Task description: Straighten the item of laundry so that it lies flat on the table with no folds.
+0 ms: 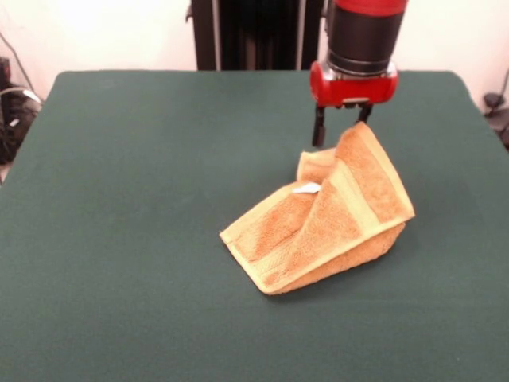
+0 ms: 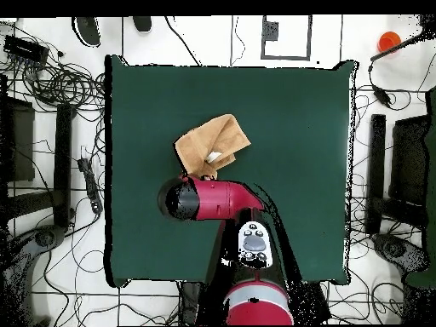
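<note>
The orange-tan towel (image 1: 326, 227) lies crumpled right of the middle of the dark green table (image 1: 119, 199). It is folded over itself, and one corner rises to a peak just under my gripper (image 1: 342, 131). A small white tag shows near the fold. The gripper hangs straight down at the towel's far edge and touches the raised corner. It is open and does not grip the cloth. In the overhead view the towel (image 2: 213, 145) sits above the red arm (image 2: 213, 200), which hides the gripper.
The table (image 2: 298, 128) reaches far beyond the towel on all sides. Cables, stands and equipment lie on the floor around the table. An orange object (image 2: 389, 39) sits off the table at the top right of the overhead view.
</note>
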